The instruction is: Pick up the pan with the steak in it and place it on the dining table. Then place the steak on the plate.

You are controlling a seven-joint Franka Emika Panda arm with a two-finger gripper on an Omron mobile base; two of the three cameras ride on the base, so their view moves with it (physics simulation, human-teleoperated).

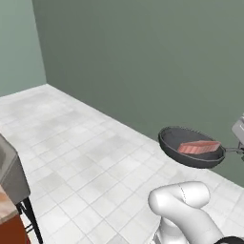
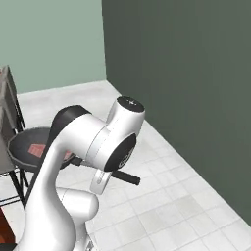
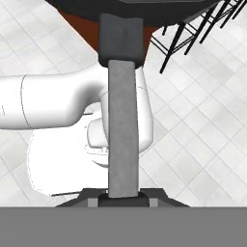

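Observation:
The dark grey pan (image 1: 190,148) hangs in the air over the tiled floor, roughly level. The pinkish-red steak (image 1: 199,147) lies flat in it. The pan's thin handle (image 1: 232,150) runs to the frame's right edge. In the hand view my gripper (image 3: 123,198) is shut on the handle (image 3: 120,135), which leads up to the pan (image 3: 120,12) at the top. From the right base view the pan (image 2: 22,147) and steak (image 2: 37,148) show at the left, partly behind my arm, and the handle's end (image 2: 126,177) sticks out past the hand. The plate is out of view.
A grey stool (image 1: 12,174) with black legs stands at the lower left beside a sliver of beige top (image 1: 5,202) over a red-brown side; I cannot tell whether that is the dining table. More grey stools (image 2: 7,100) stand at the left. Green walls (image 1: 143,62) border the white tiled floor (image 1: 81,157).

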